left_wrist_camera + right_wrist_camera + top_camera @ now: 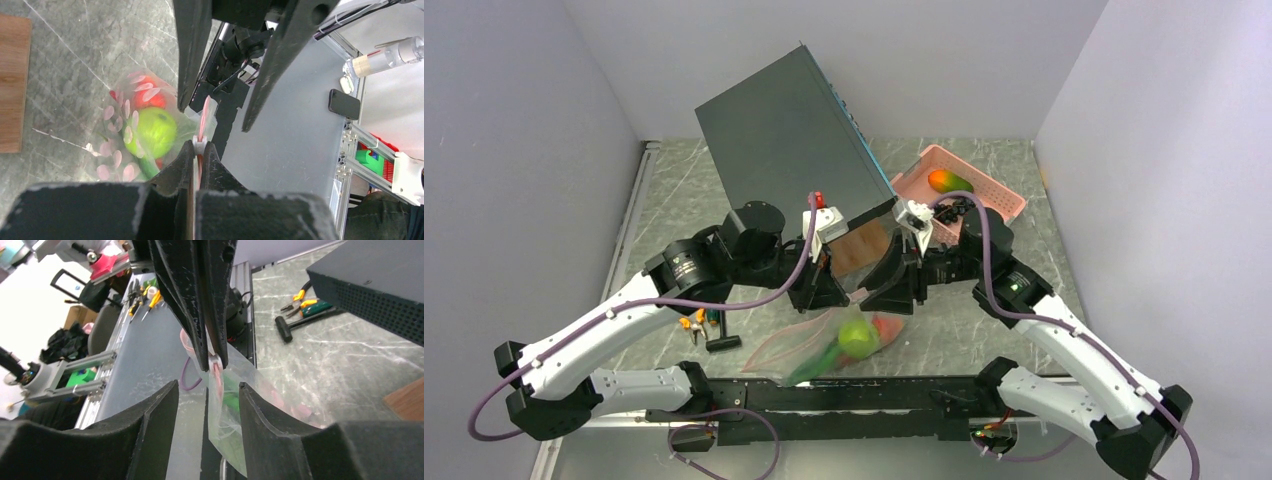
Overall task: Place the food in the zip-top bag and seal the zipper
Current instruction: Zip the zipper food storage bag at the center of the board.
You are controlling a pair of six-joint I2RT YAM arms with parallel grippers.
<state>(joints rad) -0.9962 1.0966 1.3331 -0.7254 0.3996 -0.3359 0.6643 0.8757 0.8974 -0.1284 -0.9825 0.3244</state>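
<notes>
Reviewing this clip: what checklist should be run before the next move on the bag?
1. Grip of the left pincer on the zipper: ok, shut on the pink strip.
2. Grip of the right pincer on it: not ok, open, with one finger on each side of the bag's mouth.
3. All food in the zip-top bag: not ok. The lime-green fruit and red pieces are inside, but the mango and grapes lie in the pink basket.
4. Zipper sealed along its whole length: cannot tell.

Pale grey walls [924,60] enclose a grey marbled tabletop [964,338]
</notes>
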